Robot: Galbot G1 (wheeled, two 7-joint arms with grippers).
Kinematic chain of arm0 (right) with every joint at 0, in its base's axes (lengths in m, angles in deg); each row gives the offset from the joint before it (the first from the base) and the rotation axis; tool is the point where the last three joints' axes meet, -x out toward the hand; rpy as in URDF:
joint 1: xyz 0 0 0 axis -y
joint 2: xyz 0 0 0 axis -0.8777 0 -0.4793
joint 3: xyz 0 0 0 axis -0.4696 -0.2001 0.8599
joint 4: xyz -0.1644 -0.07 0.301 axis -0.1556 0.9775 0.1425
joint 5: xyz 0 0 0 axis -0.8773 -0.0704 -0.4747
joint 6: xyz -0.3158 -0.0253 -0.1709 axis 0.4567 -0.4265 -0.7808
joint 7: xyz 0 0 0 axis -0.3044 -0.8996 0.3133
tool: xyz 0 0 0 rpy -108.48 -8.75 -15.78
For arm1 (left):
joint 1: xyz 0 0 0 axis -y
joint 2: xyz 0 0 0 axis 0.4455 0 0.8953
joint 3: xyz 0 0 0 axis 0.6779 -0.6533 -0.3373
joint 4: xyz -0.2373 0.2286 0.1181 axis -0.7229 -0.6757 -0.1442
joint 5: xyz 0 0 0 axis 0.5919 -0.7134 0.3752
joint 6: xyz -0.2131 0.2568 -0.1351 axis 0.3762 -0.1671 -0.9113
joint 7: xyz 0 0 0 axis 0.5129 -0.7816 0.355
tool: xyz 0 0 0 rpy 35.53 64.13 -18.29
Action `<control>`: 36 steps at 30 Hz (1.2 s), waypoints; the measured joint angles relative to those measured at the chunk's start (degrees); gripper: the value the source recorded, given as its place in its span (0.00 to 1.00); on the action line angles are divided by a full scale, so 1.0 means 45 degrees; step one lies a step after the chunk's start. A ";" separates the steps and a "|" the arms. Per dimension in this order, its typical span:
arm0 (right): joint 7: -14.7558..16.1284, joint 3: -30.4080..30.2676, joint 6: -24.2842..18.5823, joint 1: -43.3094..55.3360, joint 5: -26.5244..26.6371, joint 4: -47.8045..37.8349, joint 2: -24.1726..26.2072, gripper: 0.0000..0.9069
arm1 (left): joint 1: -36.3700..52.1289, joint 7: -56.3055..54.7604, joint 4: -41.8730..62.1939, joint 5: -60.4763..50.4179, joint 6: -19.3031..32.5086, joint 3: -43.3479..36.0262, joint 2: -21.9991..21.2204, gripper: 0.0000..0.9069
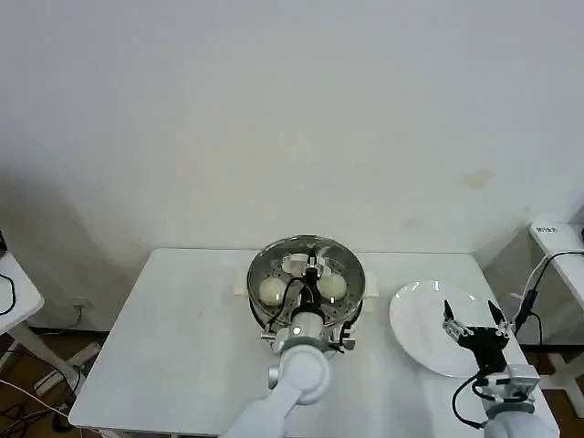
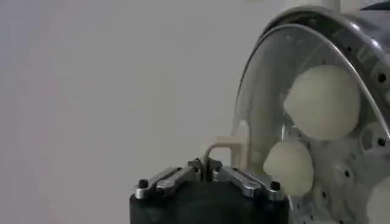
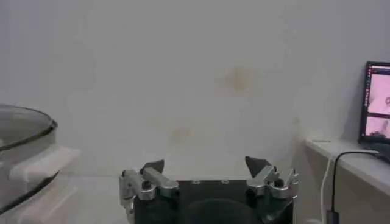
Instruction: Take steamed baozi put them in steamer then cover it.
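Observation:
The steamer (image 1: 254, 278) stands mid-table with the clear glass cover (image 1: 306, 248) lying over its mouth. Three steamed baozi (image 1: 272, 291) (image 1: 333, 286) show through the glass. My left gripper (image 1: 310, 270) is above the pot's middle, shut on the cover's pale handle. In the left wrist view the left gripper (image 2: 207, 167) pinches that handle (image 2: 224, 148), and the cover (image 2: 259, 103) sits in front of the steamer's rim (image 2: 359, 33) with baozi (image 2: 323, 100) (image 2: 289, 167) behind it. My right gripper (image 1: 474, 319) (image 3: 206, 167) hovers open and empty over the white plate.
A bare white plate (image 1: 420, 319) lies on the table to the steamer's right. The steamer (image 3: 21, 131) and its white handles (image 3: 42, 163) show in the right wrist view. A white side shelf with a cable (image 1: 547, 265) stands past the table's right edge.

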 measured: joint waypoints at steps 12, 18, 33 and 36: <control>-0.0005 0.0015 -0.0011 -0.0016 -0.0002 0.0076 -0.0074 1.00 | 0.0043 -0.0080 0.0085 -0.0079 0.0205 0.0200 -0.0076 1.00; -0.0025 0.0018 -0.0013 -0.0009 -0.0007 0.0090 -0.0098 1.00 | 0.0027 0.0057 0.0031 -0.0101 0.0280 0.0274 -0.0021 1.00; -0.0018 0.0047 -0.0053 -0.0014 -0.0005 0.0050 -0.0114 1.00 | -0.0044 0.0432 -0.0449 -0.0129 0.0302 0.0264 0.0054 1.00; -0.0012 0.0048 -0.0049 0.0025 -0.0001 0.0028 -0.0103 1.00 | -0.0110 0.0409 -0.0583 -0.0218 0.0305 0.0293 0.0104 1.00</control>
